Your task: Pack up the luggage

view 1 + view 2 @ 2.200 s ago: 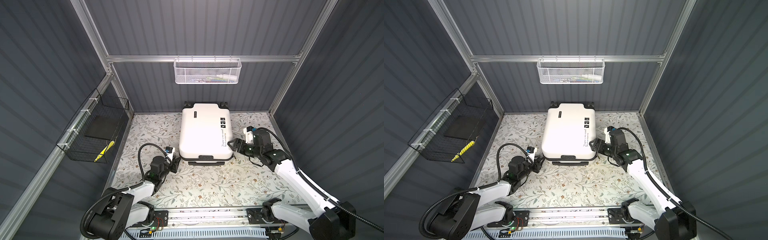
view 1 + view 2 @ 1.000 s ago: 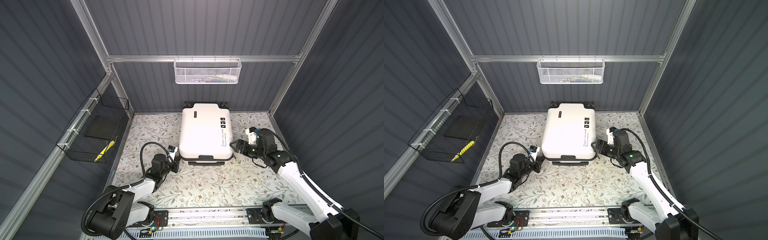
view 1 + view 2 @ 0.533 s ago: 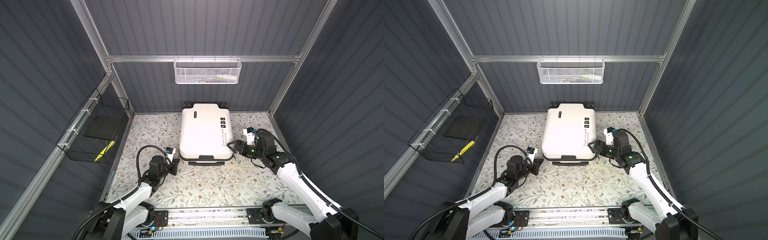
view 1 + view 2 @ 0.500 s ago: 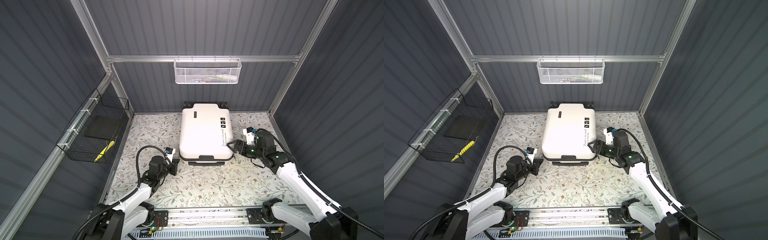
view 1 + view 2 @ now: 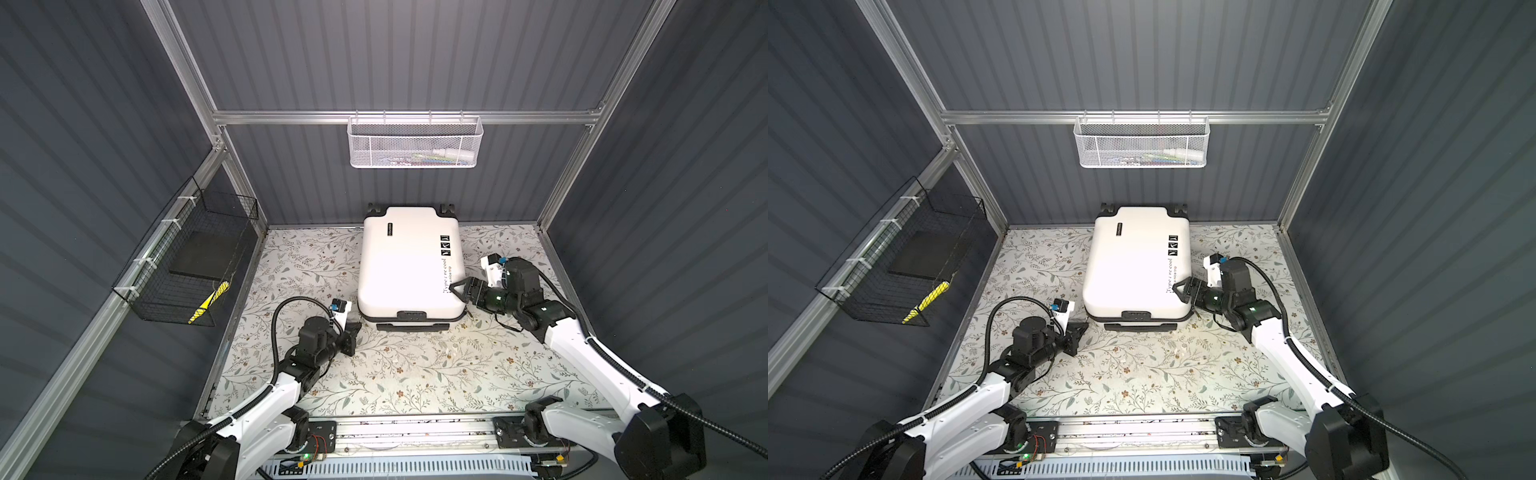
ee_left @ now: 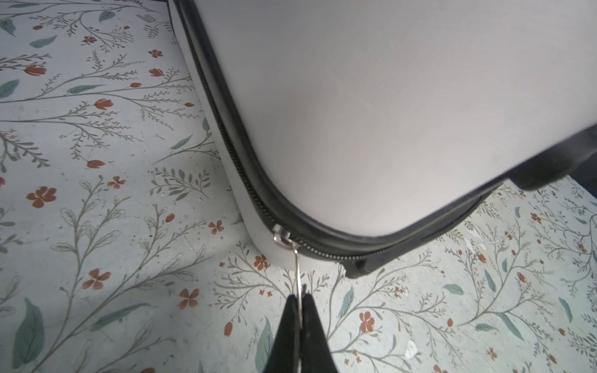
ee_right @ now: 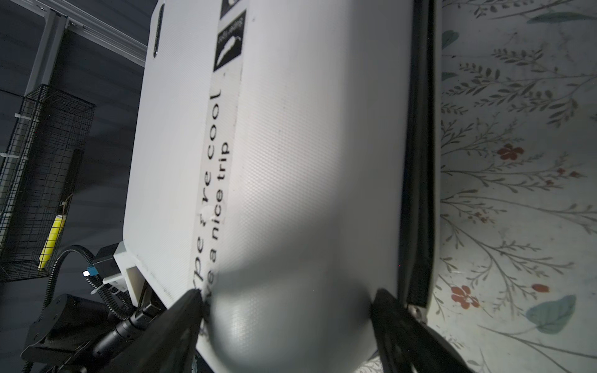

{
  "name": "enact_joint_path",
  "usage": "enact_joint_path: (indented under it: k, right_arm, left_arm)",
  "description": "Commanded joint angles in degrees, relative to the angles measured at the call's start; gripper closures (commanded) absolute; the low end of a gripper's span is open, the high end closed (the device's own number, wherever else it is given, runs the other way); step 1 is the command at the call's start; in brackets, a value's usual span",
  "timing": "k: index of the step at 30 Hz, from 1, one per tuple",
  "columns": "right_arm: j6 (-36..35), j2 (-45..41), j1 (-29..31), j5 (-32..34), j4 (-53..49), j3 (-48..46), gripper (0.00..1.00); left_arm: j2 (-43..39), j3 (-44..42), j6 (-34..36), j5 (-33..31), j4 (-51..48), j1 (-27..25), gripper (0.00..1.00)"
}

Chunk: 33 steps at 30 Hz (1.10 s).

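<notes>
Compared with a second ago, the right gripper point(image 5: 459, 289) has edged a little further over the rim of the small white hard-shell suitcase point(image 5: 409, 266), and the left arm has sunk lower over the pale floral table mat point(image 5: 415, 374); the luggage itself has not shifted. It lies flat and closed at the back centre of the mat, wheel end against the rear wall and black handle point(image 5: 409, 326) facing the robot. The left gripper point(image 6: 300, 298) is pressed together on the thin metal zipper pull point(image 6: 298, 274), whose silver slider point(image 6: 281, 235) sits on the near-left corner curve. The right pincer stands spread wide astride the near-right shell edge; whether its pads bear down I cannot tell. The likely trouble is at that curve: a tug out of line with the black zip track point(image 6: 226, 135) could jam the slider or slip the narrow pull free. If the right-hand brace is loose, the case could also skid on the mat. Room is open in front and to both sides, none behind. The black wire basket point(image 5: 187, 266) hangs well clear on the left wall.
</notes>
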Motion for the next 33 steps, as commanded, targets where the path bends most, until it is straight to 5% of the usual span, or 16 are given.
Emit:
enact_joint_path:
  k: [1,19,33]
  right_arm:
    - [0.4,1.9,1.3,0.0,0.8,-0.7,0.18]
    - [1.2,2.6,3.7,0.4,1.6,-0.8,0.21]
    - [1.7,2.9,3.9,0.0,1.7,0.0,0.24]
  left_arm:
    - [-1.0,-0.1,0.7,1.2,-0.3,-4.7,1.00]
    - [0.5,2.1,5.1,2.2,3.0,-12.8,1.00]
    - [-8.1,1.6,4.5,1.6,-0.3,-13.7,1.00]
